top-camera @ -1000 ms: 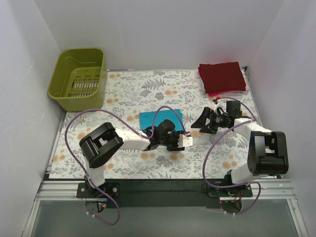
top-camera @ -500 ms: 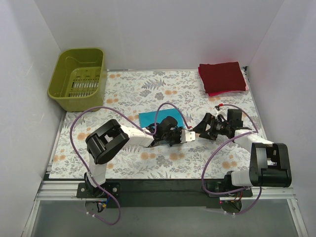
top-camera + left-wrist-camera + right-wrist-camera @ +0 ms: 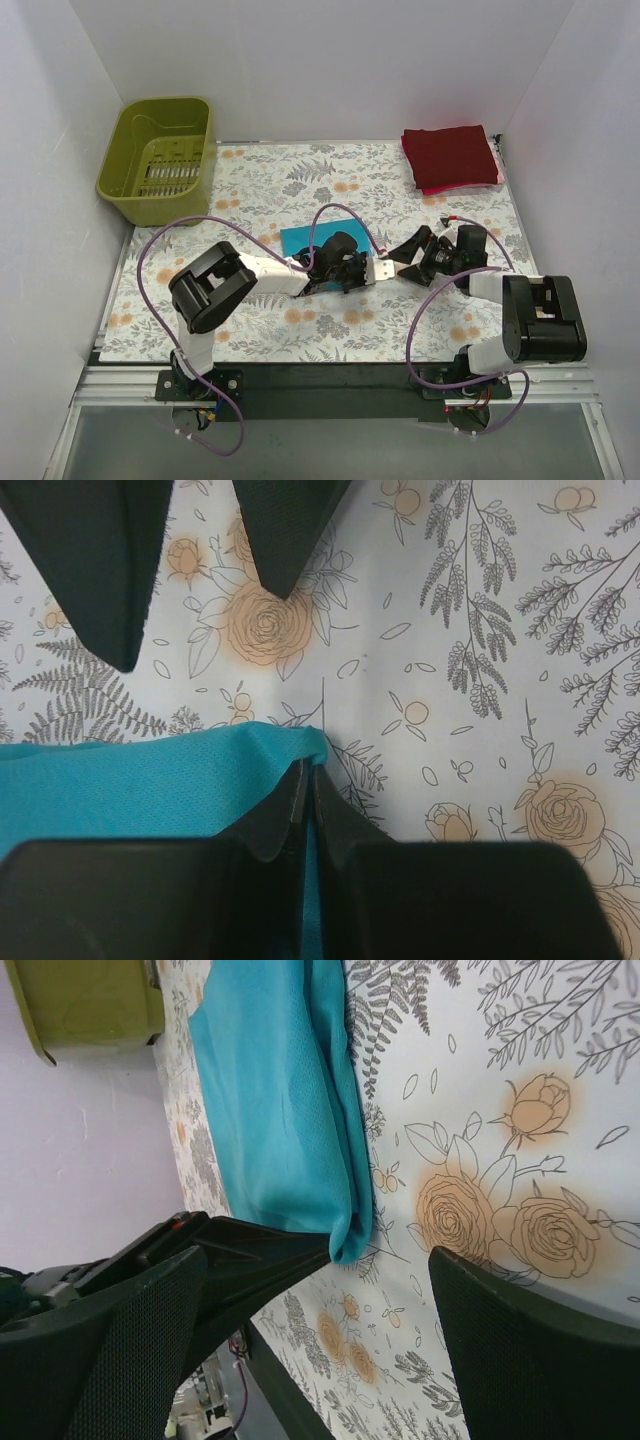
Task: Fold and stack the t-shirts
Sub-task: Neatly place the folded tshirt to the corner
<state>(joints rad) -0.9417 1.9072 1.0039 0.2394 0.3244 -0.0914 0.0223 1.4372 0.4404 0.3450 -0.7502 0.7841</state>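
Observation:
A folded teal t-shirt (image 3: 303, 240) lies mid-table. My left gripper (image 3: 372, 266) is shut on its near right corner; in the left wrist view the gripper (image 3: 308, 770) pinches the teal cloth (image 3: 130, 780) between its tips. My right gripper (image 3: 412, 250) stands open just right of that corner, its fingers (image 3: 90, 570) facing the left gripper. In the right wrist view the corner (image 3: 350, 1240) sits between the wide right gripper (image 3: 320, 1260), not touched by it. A dark red folded t-shirt (image 3: 450, 153) lies on a pink one (image 3: 470, 185) at the back right.
An olive-green basket (image 3: 160, 160) stands at the back left, also seen in the right wrist view (image 3: 90, 1000). The floral tablecloth (image 3: 300, 185) covers the table. Purple cables loop over both arms. White walls close in three sides.
My left gripper has shut on the teal shirt's corner. The right gripper has turned a little in place and stayed open.

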